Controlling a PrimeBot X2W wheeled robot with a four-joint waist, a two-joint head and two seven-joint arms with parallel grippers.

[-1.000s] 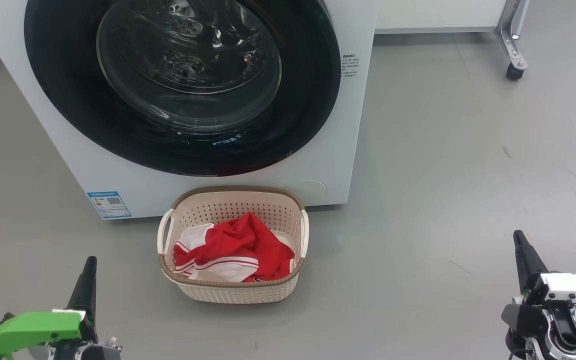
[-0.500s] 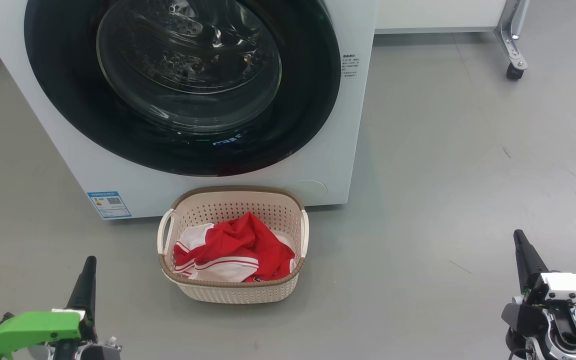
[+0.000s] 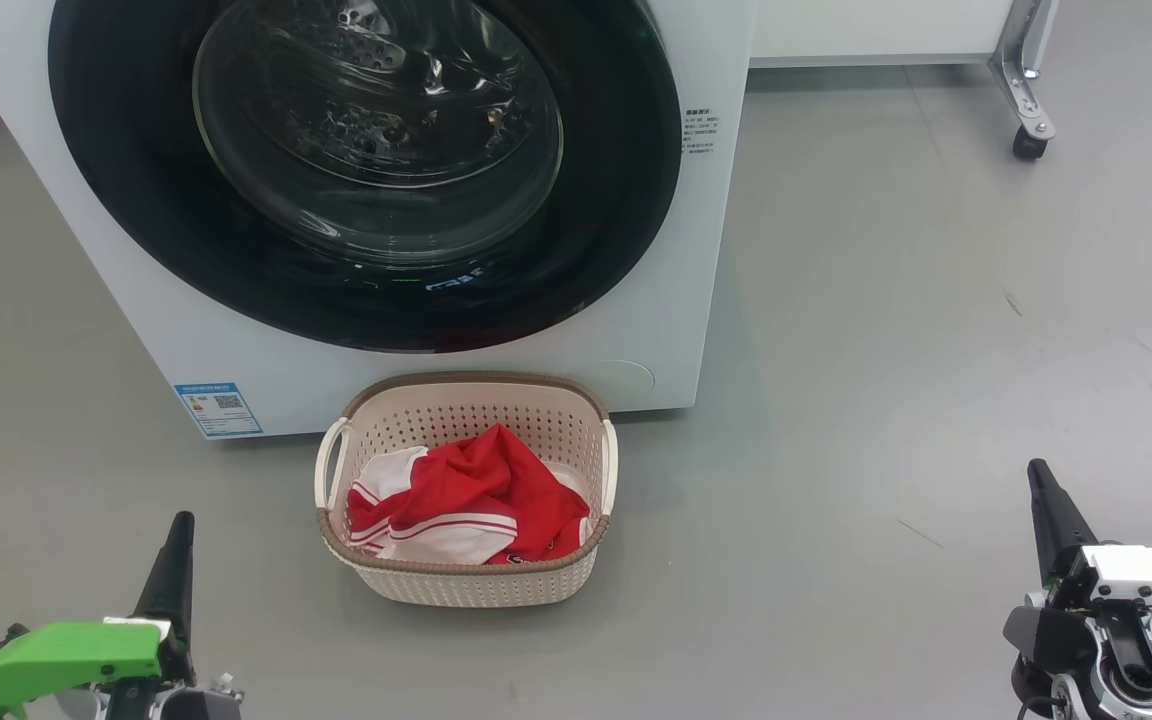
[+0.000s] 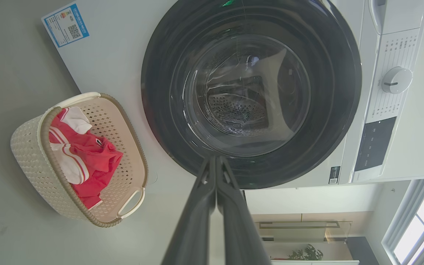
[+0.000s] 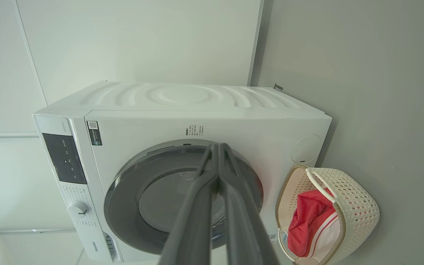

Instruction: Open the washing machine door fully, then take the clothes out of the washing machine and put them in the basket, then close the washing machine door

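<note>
Resting left gripper [image 3: 179, 525] and right gripper [image 3: 1037, 472], tips pressed together, empty, in lower frame corners; showing red-and-white jerseys [image 3: 476, 490] lying in cream basket [image 3: 481, 585] at centre, below shut washing machine door [image 3: 116, 190]; possibly risking door swinging open if unlatched.

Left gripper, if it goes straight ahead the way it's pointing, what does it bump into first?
Probably the door: in the left wrist view the shut left gripper aims at its black rim, with nothing in between. How far off the door is, the picture doesn't tell.
</note>
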